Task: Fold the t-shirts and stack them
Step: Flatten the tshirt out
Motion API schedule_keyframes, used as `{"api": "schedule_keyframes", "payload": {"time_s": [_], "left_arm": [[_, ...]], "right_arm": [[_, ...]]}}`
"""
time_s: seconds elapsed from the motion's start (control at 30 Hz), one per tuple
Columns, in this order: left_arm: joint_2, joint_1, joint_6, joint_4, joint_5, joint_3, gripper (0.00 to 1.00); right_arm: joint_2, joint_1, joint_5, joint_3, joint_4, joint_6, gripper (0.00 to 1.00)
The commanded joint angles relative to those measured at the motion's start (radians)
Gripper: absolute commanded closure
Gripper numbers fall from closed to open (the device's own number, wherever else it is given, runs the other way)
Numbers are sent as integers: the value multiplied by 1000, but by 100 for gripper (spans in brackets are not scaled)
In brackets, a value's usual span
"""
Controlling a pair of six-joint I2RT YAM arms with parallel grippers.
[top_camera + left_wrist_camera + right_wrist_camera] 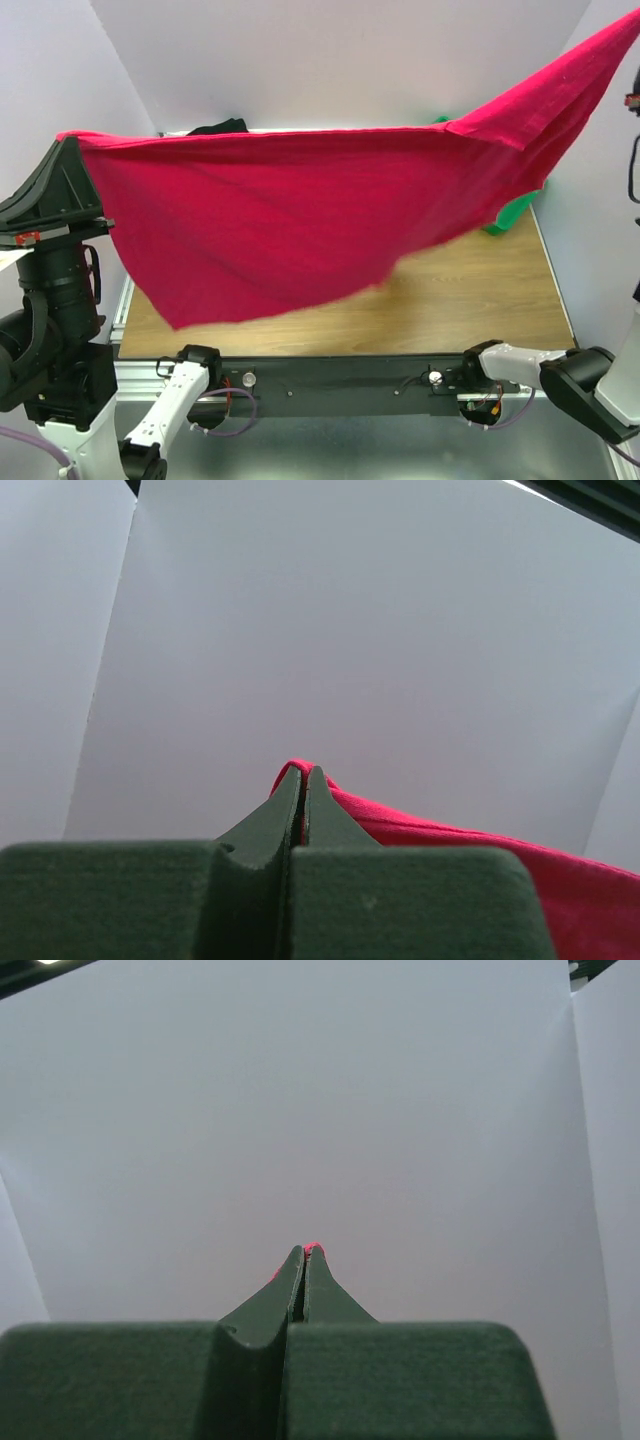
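From above, the crimson t-shirt [290,220] hangs stretched in the air across the whole width of the surface [470,290]. Its top edge is pulled taut between two raised corners and its lower hem sags free above the wood. The left pincer [68,140] pinches the left corner, while the right corner rises out of that view. A black t-shirt [218,127] peeks out behind the top edge, and a green tray [515,212] shows at the far right. In the left wrist view the jaws are clamped tight on a fold of crimson cloth that trails away to the right. In the right wrist view the right pincer [305,1258] is likewise closed, with only a sliver of crimson showing at its tips. The cloth looks light, limp and prone to swinging, and that thin right-hand hold could slip, so corners and hem edges seem the best places to grip
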Motion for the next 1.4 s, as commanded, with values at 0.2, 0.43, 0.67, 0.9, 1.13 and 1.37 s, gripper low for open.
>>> {"api": "schedule_keyframes", "payload": {"time_s": [0.2, 0.43, 0.67, 0.9, 1.13, 1.37], "left_arm": [[247, 3, -31, 60, -119, -233, 100], [720, 124, -59, 112, -101, -396, 98], [981, 121, -27, 77, -6, -296, 18], [814, 98, -63, 129, 56, -439, 16], [715, 98, -99, 140, 128, -613, 16], [563, 97, -131, 186, 149, -724, 16]], "right_arm": [[229, -8, 36, -200, 121, 23, 100], [683, -23, 104, -223, 151, 52, 100], [904, -31, 8, -200, 121, 58, 13], [710, -31, -113, -502, 122, 116, 0], [548, 18, -367, -858, 148, 245, 0], [536, 157, -349, -1042, 184, 274, 0]]}}
